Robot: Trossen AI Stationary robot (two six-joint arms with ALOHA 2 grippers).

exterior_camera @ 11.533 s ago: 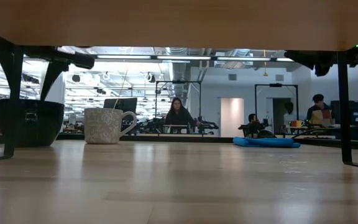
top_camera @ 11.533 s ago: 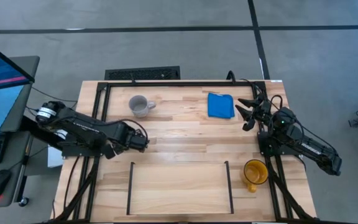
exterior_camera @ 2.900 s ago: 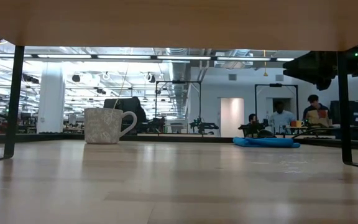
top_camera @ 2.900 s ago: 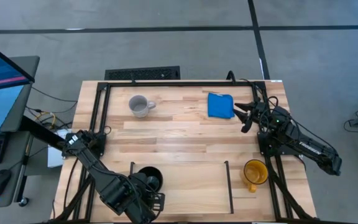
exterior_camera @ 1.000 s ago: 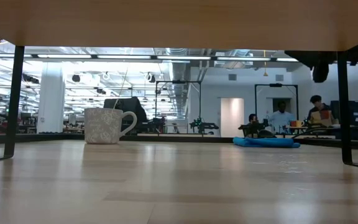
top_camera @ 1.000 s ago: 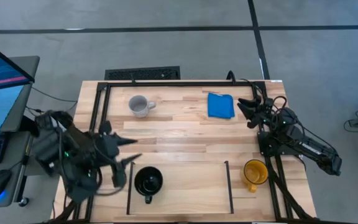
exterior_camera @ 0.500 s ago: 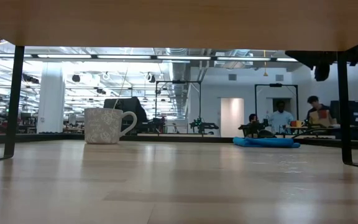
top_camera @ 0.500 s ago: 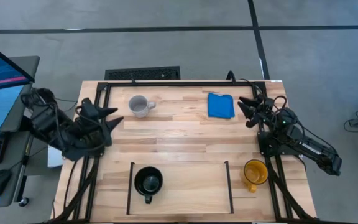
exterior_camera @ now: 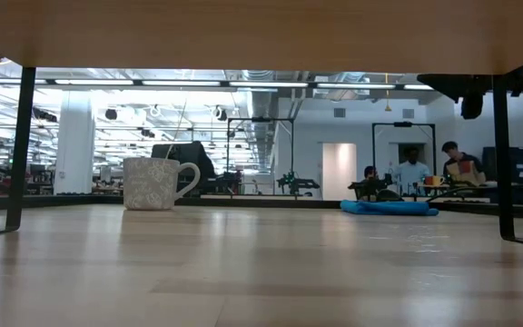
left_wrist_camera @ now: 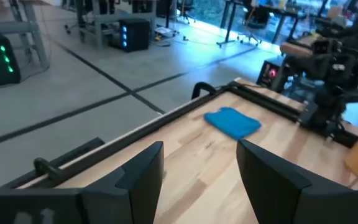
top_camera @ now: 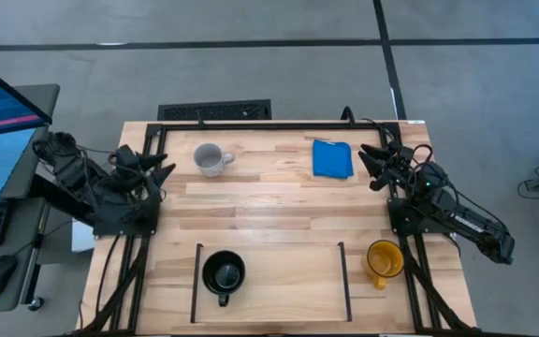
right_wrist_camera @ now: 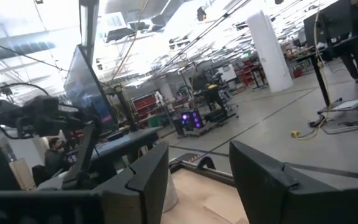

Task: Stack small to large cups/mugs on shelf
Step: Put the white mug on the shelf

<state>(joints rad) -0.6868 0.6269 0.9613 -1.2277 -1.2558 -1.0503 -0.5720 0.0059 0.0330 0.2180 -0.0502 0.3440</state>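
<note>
We found the black mug [top_camera: 223,275] standing on the shelf [top_camera: 279,285], at its left end just inside the left black upright bar [top_camera: 196,281], so we judged the first placement done and the grey-white mug [top_camera: 211,158] next in line. That mug sat near the desk's far edge, left of centre, handle pointing toward the blue cloth [top_camera: 332,158], which lay further right along the same edge. The yellow mug [top_camera: 382,259] stood outside the shelf, close to the desk's right edge. The left gripper [top_camera: 157,172] hung over the desk's left edge, empty, fingers partly open, aimed across toward the grey-white mug; its arm was folded back off the desk's left side. The next move, as we read it, called for reaching in and closing on that mug's rim or handle. The right gripper [top_camera: 371,164] waited near the far right corner beside the cloth, jaws parted, holding nothing.
</note>
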